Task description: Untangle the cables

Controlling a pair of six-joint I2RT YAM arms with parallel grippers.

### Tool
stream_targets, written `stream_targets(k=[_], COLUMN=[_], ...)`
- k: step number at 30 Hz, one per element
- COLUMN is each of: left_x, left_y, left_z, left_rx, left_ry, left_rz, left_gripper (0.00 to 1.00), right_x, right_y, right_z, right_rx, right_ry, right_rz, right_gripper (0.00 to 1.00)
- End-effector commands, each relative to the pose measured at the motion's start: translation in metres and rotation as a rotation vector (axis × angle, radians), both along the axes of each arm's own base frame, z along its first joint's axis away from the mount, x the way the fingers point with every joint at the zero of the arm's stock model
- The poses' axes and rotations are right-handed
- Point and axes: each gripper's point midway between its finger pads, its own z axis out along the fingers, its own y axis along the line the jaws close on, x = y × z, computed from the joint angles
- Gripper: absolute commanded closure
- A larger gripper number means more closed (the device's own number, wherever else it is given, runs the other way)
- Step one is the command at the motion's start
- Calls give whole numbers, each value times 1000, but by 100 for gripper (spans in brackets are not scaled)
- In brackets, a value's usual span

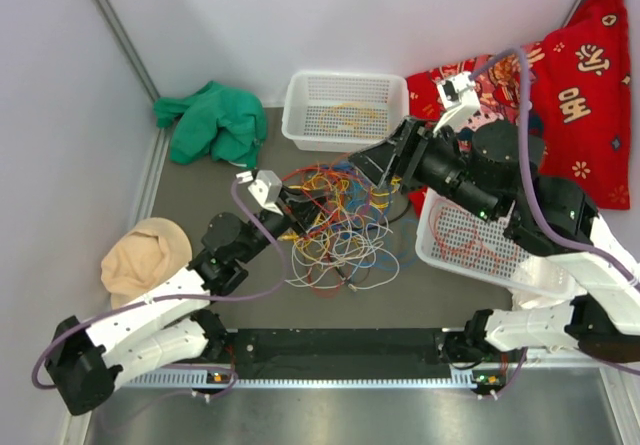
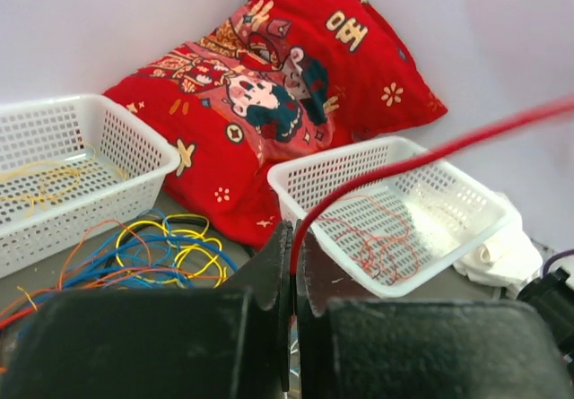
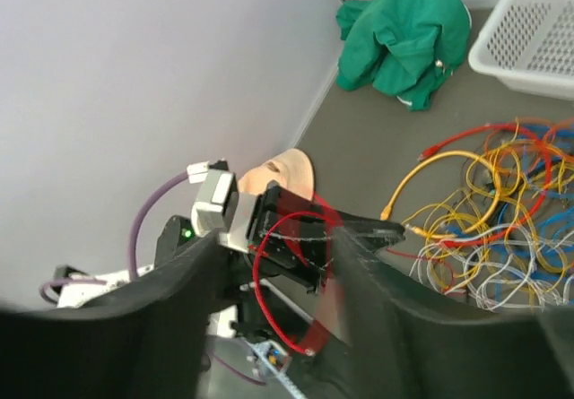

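Left gripper (image 2: 293,238) clamping red cable (image 2: 430,157), jaws together. Right gripper (image 3: 291,238) jaws standing apart around its loop, seemingly not gripping. Cable pile (image 1: 335,235) lying mid-table between arms — drawing red cable clear slowly, watching for snags.

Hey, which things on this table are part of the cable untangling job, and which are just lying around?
Part of the job: the cable tangle; the red cable pinched in the left gripper; probably the far white basket and the right white basket, each with cable in it.
Just lying about: green cloth; beige cloth; red cushion.
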Motion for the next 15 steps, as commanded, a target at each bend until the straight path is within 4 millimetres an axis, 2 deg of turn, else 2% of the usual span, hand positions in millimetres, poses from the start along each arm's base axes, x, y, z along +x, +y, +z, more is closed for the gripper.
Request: stream_targets(k=[1, 2, 3, 4, 5, 6, 7, 8, 9, 10, 11, 12, 13, 14, 15], left_x=[1, 4, 9, 11, 15, 15, 16, 16, 15, 15, 13, 10, 10, 5, 2], left_y=[23, 22, 26, 29, 28, 27, 25, 23, 20, 16, 12, 9, 8, 3, 0], left_z=[73, 61, 65, 92, 79, 86, 110, 99, 103, 117, 120, 124, 134, 138, 141], left_rx=[-147, -92, -97, -123, -67, -77, -109, -65, -77, -91, -90, -103, -123, -124, -134], left_ry=[27, 104, 161, 169, 243, 278, 276, 337, 371, 380, 394, 416, 414, 418, 429], left_rz=[82, 98, 131, 147, 169, 167, 157, 158, 148, 133, 104, 83, 74, 34, 8], left_gripper=[100, 100, 100, 100, 100, 100, 100, 100, 100, 100, 100, 100, 100, 100, 100], right_x=[14, 16, 20, 20, 21, 23, 19, 17, 17, 13, 9, 9, 8, 7, 7], right_y=[-34, -40, -40, -51, -51, -48, -49, -48, -43, -38, -41, -38, -37, -39, -37], right_z=[-11, -17, -33, -33, -37, -57, -48, -50, -67, -60, -58, -70, -71, -66, -69], right_rx=[-49, -66, -96, -102, -108, -148, -108, -101, -126, -91, -70, -85, -83, -57, -59], right_ry=[-43, -48, -50, -81, -98, -101, -142, -159, -161, -200, -221, -225, -240, -256, -261], right_rz=[-141, -168, -185, -206, -207, -199, -180, -165, -141, -107, -94, -83, -75, -79, -70], right_gripper=[24, 21, 18, 17, 17, 17, 17, 17, 18, 19, 19, 20, 21, 21, 23])
